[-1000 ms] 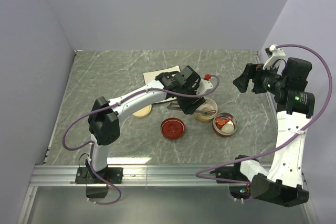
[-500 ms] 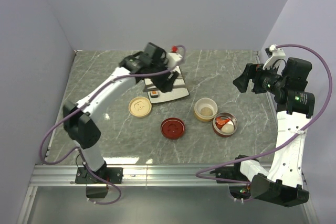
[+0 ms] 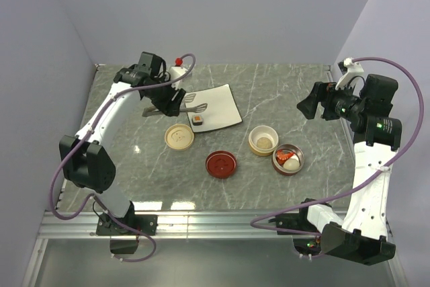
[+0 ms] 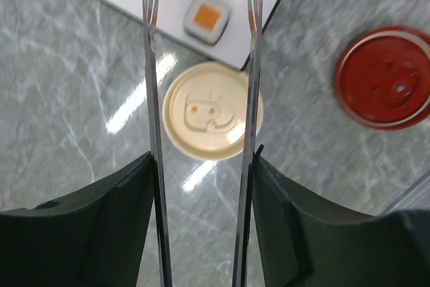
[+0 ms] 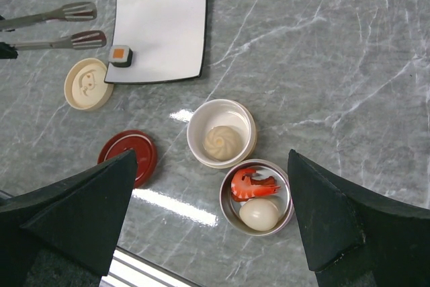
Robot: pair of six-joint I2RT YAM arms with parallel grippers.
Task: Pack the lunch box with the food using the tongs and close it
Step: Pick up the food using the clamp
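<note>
Top external view, left to right across the grey marbled table [image 3: 134, 179].

Far-left corner: the left arm reaches over it. The left gripper [image 3: 163, 103] is pinched on the tongs [image 3: 183, 103], fingers [image 4: 127, 226] pressing the outside of each silver arm. The tong arms stand apart with nothing between the tips. The tips point right and end close to the left edge of the plate [image 3: 218, 102]; whether they touch it I cannot tell.

Toward the far middle of the table: the white square plate, black-rimmed and lying flat. One sushi roll [image 3: 198, 120] sits near the plate's near-left corner, orange centre up, apart from the tong tips.

Just nearer than that corner, off the plate: the cream lid [image 3: 179, 136], flat on the table. Right of it and closer to the near edge: the red lid [image 3: 221, 164], also flat, clear of the cream one.

Right of centre: the cream bowl [image 3: 263, 140], uncovered, with the beige ball [image 5: 222, 142] inside. Touching or just beside it, on the near-right side: the metal bowl [image 3: 287, 159], uncovered, holding the shrimp [image 5: 252, 183] and the egg [image 5: 260, 214] side by side.

Right edge: the right gripper [image 3: 310, 104] hangs high above the table, spread wide with nothing in it, its fingers [image 5: 87, 213] framing the two bowls in the right wrist view.
</note>
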